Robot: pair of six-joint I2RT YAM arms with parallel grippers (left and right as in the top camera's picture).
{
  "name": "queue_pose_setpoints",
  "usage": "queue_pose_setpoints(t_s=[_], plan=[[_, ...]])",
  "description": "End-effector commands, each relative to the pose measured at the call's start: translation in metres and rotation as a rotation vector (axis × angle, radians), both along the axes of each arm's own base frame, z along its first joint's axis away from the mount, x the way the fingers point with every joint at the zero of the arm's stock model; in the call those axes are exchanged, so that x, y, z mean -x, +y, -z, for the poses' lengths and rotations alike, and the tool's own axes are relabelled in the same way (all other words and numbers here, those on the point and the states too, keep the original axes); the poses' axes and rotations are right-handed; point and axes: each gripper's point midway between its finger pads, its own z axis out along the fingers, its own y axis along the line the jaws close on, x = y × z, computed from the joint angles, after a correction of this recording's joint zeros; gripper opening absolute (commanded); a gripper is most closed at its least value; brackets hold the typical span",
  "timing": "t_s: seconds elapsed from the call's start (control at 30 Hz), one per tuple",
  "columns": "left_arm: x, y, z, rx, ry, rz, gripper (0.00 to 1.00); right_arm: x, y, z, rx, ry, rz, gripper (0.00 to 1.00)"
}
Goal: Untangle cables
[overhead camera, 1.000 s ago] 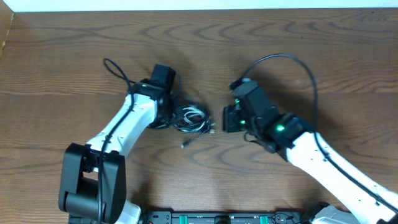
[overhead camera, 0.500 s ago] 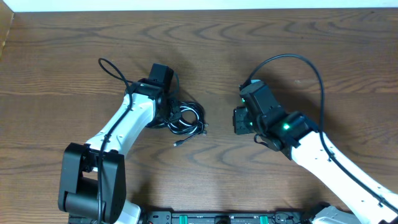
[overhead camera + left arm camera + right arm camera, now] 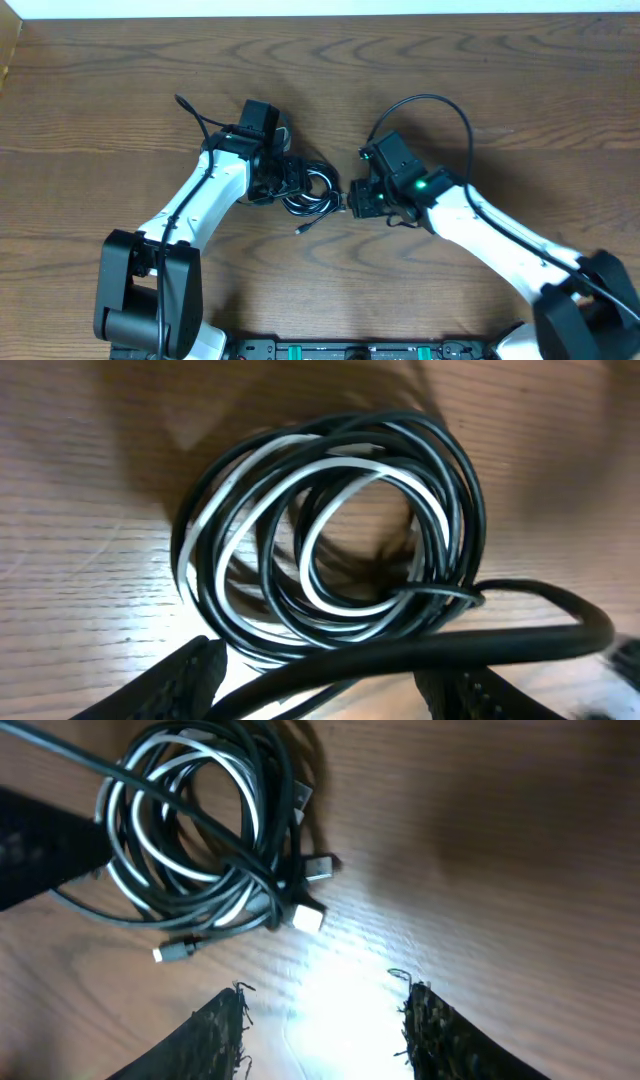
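Left pincer (image 3: pixel 325 678) and right pincer (image 3: pixel 322 1010) both stand apart. Grabbing the cable coil (image 3: pixel 255 870) whole would probably drag it, tightening the white cable (image 3: pixel 200 530) loops.

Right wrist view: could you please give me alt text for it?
A tangled coil of black and white cables lies upper left on a wooden table, plugs poking out. The right hand, open, sits at the bottom, not touching them.

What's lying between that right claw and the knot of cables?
Only bare wooden table, brightly lit. The right wrist view shows it: the right gripper is open and sits apart from the cables, whose plug ends lie nearest it.
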Motion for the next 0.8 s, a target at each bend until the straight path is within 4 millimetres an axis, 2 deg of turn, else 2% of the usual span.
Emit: queue_pose_setpoints(t_s=[0.0, 0.17, 0.3, 0.33, 0.37, 0.4, 0.57, 0.67, 0.77], plan=[[0.001, 0.003, 0.007, -0.018, 0.025, -0.037, 0.65, -0.002, 0.014, 0.014, -0.018, 0.021, -0.025, 0.48], [0.001, 0.026, 0.019, -0.14, 0.067, -0.178, 0.65, -0.011, 0.026, 0.034, -0.029, 0.012, -0.035, 0.45], [0.002, 0.03, 0.02, -0.162, 0.067, -0.19, 0.66, -0.011, 0.028, 0.044, -0.025, 0.027, -0.04, 0.47], [0.002, 0.03, 0.02, -0.162, 0.067, -0.19, 0.76, -0.01, 0.027, 0.045, -0.023, 0.031, -0.041, 0.47], [0.001, 0.03, 0.02, -0.162, 0.067, -0.191, 0.79, -0.009, 0.026, 0.045, -0.018, 0.036, -0.04, 0.46], [0.001, 0.032, 0.02, -0.162, 0.069, -0.196, 0.79, -0.008, 0.026, 0.045, -0.017, 0.038, -0.04, 0.41], [0.007, 0.041, 0.017, -0.108, 0.124, -0.224, 0.8, -0.017, 0.021, 0.043, -0.026, 0.027, -0.017, 0.36], [0.019, 0.038, 0.006, -0.017, 0.189, -0.242, 0.79, -0.025, 0.015, 0.042, -0.041, 0.026, 0.006, 0.37], [0.029, 0.028, -0.006, 0.049, 0.221, -0.233, 0.79, -0.029, 0.017, 0.036, -0.108, 0.031, -0.036, 0.38]])
